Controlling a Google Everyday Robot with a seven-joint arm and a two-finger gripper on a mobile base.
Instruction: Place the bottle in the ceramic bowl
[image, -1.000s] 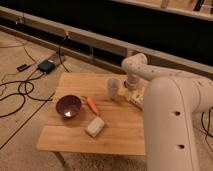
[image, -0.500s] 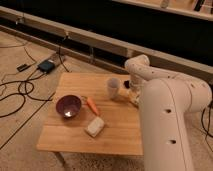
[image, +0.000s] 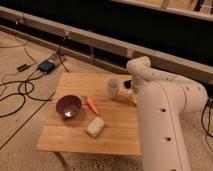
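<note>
The glossy dark purple ceramic bowl (image: 68, 106) sits on the left part of the wooden table (image: 75, 140). The bottle (image: 125, 94) shows only as a small whitish-tan shape just right of the translucent cup (image: 113, 87), near the table's right edge, and the arm covers most of it. My gripper (image: 130, 87) is down at the bottle at the end of the big white arm (image: 160, 110), which curves in from the right. The arm hides whether the gripper is touching the bottle.
An orange carrot (image: 92, 105) lies right of the bowl and a flat whitish block (image: 95, 127) lies in front of it. Cables and a small dark box (image: 46, 66) lie on the floor to the left. A dark wall runs behind the table.
The arm has shifted slightly to the right near the bottle. The bowl, carrot, block and cup have not moved.
</note>
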